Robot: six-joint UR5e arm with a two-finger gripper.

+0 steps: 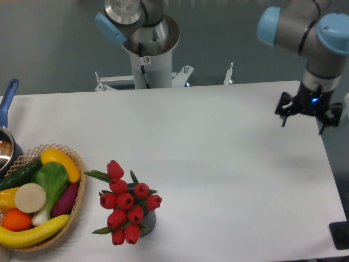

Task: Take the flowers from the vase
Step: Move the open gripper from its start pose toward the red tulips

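The flowers (125, 203), a bunch of red tulip buds with green leaves, stand in the vase (148, 221) near the table's front edge, left of centre. Only a dark grey sliver of the vase shows beneath the buds. My gripper (303, 123) hangs far off at the table's right edge, well above and to the right of the flowers. Its dark fingers (284, 115) point down, spread apart with nothing between them.
A wicker basket (77, 204) of colourful vegetables sits at the front left, close beside the flowers. A blue-handled metal pot (7, 143) is at the left edge. The arm's base column (151, 57) stands behind the table's far edge.
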